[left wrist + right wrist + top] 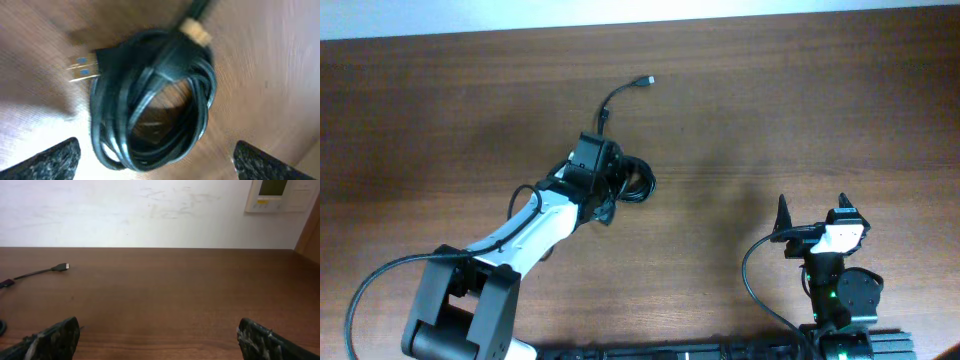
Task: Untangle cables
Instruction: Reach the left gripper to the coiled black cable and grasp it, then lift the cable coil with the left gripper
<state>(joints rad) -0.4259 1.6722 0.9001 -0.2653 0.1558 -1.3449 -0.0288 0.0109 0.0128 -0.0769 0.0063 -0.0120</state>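
While the left gripper [162, 161] hangs open, cables [172, 60] coiled directly beneath.

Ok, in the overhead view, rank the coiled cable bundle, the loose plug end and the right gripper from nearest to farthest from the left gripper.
1. The coiled cable bundle: right at the left gripper.
2. The loose plug end: farther off, toward the top of the view.
3. The right gripper: farthest, well off to the right.

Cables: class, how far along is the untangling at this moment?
Done: nothing yet; the cables are one coiled bundle, one plug end trailing out. In hand: the open left gripper hovers over the bundle. Left: separating every cord; the right gripper sits open, far off.
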